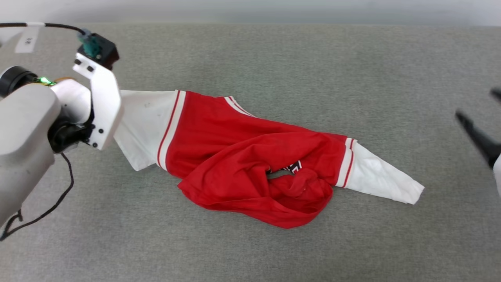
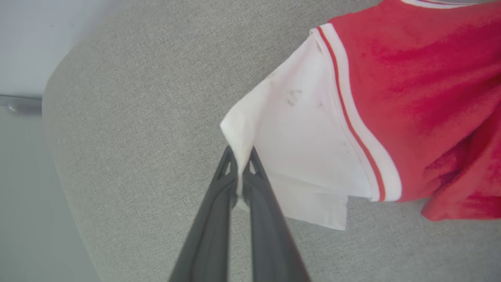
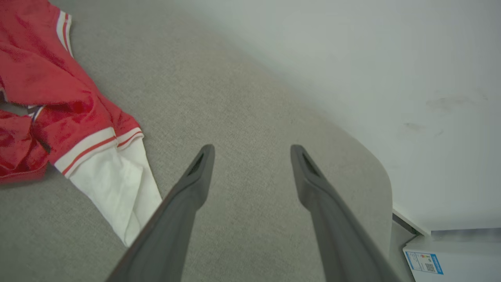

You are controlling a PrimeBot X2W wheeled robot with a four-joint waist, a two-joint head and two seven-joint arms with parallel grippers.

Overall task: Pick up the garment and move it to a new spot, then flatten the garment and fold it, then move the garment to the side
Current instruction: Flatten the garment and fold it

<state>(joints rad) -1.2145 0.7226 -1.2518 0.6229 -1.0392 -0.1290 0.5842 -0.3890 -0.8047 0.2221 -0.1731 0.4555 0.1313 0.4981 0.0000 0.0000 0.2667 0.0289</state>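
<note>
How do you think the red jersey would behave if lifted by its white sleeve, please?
Probably floppy: the jersey lies crumpled in soft folds, so it should drape and trail. Likely light: the left hand pinches just a sleeve edge, though thin cloth might slip.

A grey woven-fabric work surface (image 3: 250, 98) is spreading beneath and ahead of the jaws of the right gripper (image 3: 252, 150), its rounded corner curving away on their right. Past that edge a pale, smooth off-white expanse (image 3: 391, 58), floor or wall, is showing faint scuffs, and a white box with a blue printed label (image 3: 450, 258) is sitting low to the right of those jaws, off the surface. Left of the jaws of the left gripper (image 2: 239, 150) the surface is rounding off too, with a dark grey strip (image 2: 19, 102) running beyond it. Soft, even light is falling, leaving only faint shadows.
</note>
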